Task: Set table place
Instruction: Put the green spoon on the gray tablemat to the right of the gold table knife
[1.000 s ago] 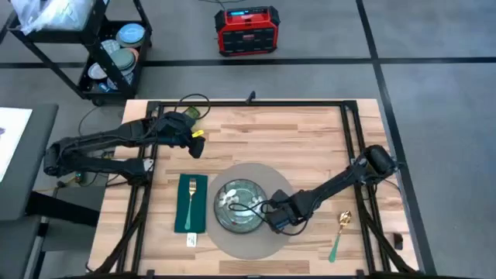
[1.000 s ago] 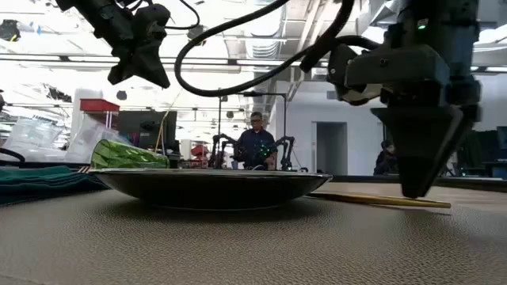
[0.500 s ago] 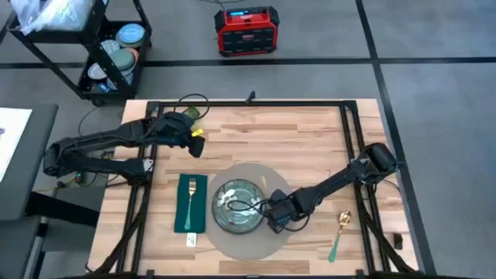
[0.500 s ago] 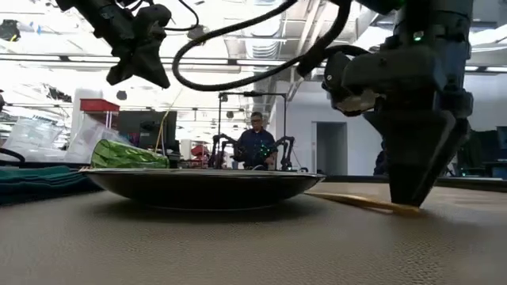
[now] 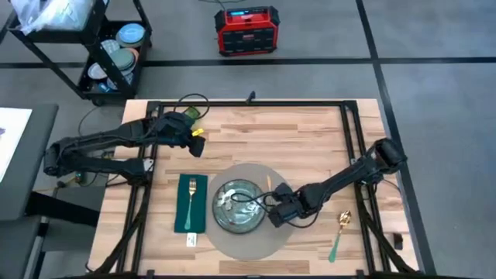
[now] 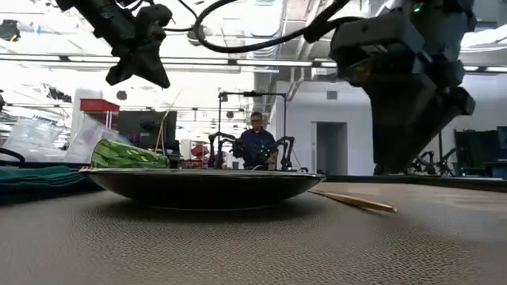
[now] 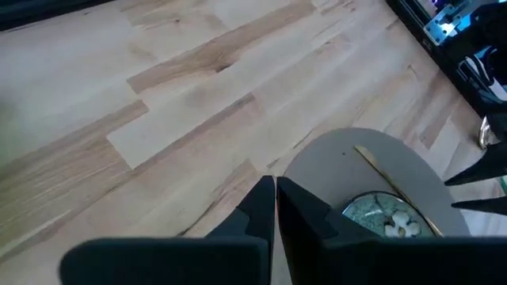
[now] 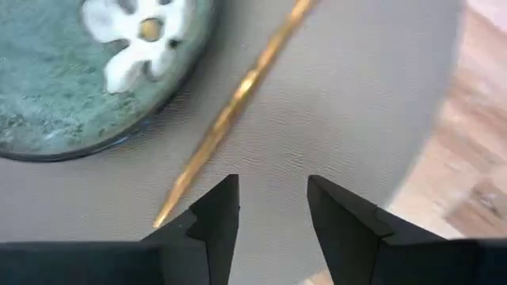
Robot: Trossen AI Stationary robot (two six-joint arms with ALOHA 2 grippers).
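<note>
The round grey placemat lies near the table's front edge, with the dark floral plate resting on it. A slim gold utensil lies flat on the mat just right of the plate. My right gripper hovers open over the mat beside that utensil's near end and touches nothing; in the high view it stands at the plate's right rim. My left gripper is shut and empty, raised above the table's far left part.
A green napkin with a gold fork on it lies left of the mat. A gold spoon with a green handle lies near the right rail. Black frame rails run along the table's sides. A cart stands beyond the far left corner.
My right gripper has gone up from the placemat, where its fingertips stood by the gold utensil, and shifted slightly toward the plate. The utensil now lies free on the mat.
</note>
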